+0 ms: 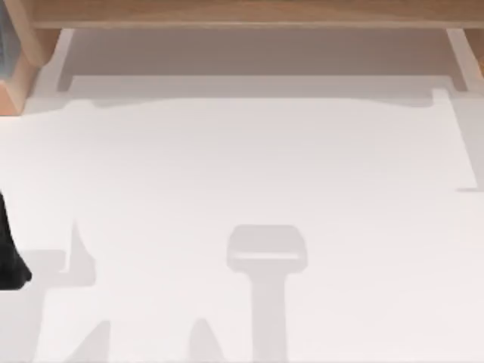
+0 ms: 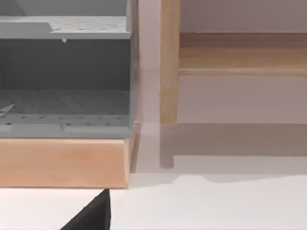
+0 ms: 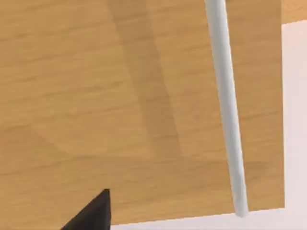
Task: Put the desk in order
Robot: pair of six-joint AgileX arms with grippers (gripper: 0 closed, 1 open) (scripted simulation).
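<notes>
My left arm [image 1: 10, 253] sits at the far left edge of the top view, a dark shape low over the white top of the desk [image 1: 249, 166]. I cannot tell whether that pincer is released or clenched; in its wrist view a black tip [image 2: 91, 215] pokes in over the white surface. Ahead of that tip stands a wooden base block [image 2: 62, 160] carrying a grey perforated tray rack [image 2: 64, 103], and just beside the block rises a light wooden upright [image 2: 169, 62] of the desk's raised shelf [image 1: 249, 11]. The shelf frame spans the far side of the tabletop, well apart from my left arm.

Farther right, my right wrist view has a black tip [image 3: 91, 213] close above a tan wooden panel [image 3: 96, 96], with a thin white rod [image 3: 228, 110] crossing the wood beyond it. Whether that pincer is released or clenched, I cannot tell either.
</notes>
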